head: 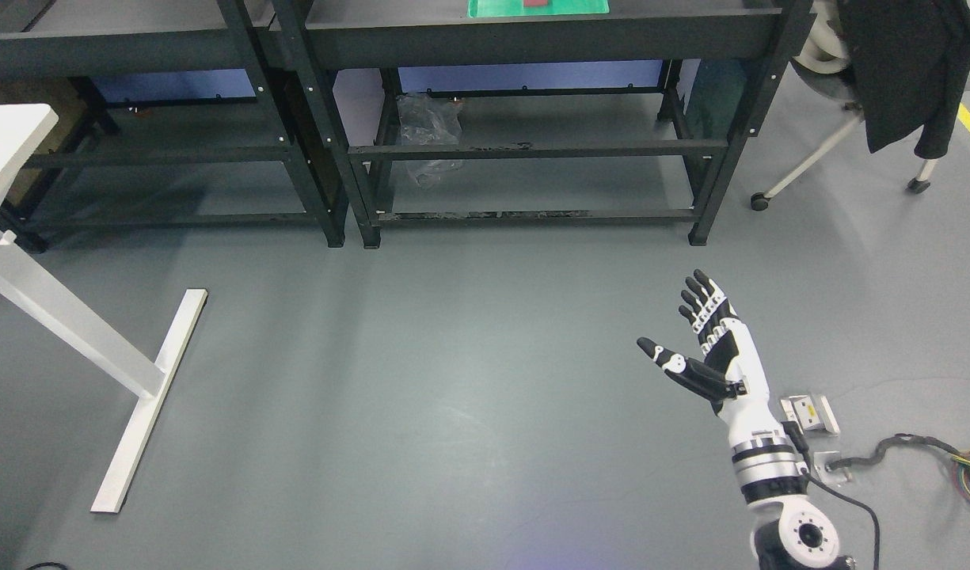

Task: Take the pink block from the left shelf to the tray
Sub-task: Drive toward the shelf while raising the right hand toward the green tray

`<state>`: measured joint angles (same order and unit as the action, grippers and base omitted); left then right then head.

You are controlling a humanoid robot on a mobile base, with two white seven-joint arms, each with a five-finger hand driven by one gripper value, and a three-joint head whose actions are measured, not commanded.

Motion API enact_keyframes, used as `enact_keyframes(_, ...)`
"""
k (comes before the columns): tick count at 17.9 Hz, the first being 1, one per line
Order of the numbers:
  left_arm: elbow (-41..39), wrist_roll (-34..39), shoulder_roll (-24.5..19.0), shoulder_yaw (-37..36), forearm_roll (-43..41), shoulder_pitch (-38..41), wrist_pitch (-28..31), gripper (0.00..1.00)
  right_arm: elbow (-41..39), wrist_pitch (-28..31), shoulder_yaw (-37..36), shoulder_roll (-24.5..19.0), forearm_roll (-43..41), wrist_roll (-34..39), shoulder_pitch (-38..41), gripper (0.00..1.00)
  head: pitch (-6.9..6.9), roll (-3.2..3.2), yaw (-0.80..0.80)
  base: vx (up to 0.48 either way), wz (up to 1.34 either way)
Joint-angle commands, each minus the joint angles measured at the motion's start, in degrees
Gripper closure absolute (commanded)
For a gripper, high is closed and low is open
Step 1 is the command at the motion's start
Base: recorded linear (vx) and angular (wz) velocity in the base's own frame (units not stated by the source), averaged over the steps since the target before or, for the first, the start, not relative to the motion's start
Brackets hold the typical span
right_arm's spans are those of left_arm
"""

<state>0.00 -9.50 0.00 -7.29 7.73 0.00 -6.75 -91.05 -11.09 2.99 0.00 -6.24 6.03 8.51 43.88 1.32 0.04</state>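
Currently two dark shelves (524, 47) run along the top; the right one carries a green tray (492, 9) with a reddish-pink block (537, 3) on it, cut by the frame edge. Right hand (702, 340) hovers over bare floor, fingers spread, empty.

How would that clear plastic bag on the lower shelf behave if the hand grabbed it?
The clear plastic bag is crumpled and partly draped over the shelf bar, so it's probably floppy and would deform instead of lifting as one shape. It looks thin and see-through, so likely very light. The film may slip between the open right hand's fingers.
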Motion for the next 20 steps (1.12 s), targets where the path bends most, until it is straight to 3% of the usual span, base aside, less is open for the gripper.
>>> enact_keyframes(1, -1.0, 0.0, -1.0, 0.0, 0.0, 1.1, 0.0, 0.0, 0.0, 0.0, 0.3, 1.0, 0.0, 0.0, 0.0, 0.0, 0.0, 0.0, 0.0, 0.0, 0.0)
enact_keyframes(20, -1.0, 0.0, -1.0, 0.0, 0.0, 1.1, 0.0, 0.0, -0.3, 0.0, -0.3, 1.0, 0.0, -0.1, -0.1, 0.0, 0.0, 0.0, 0.0, 0.014, 0.01)
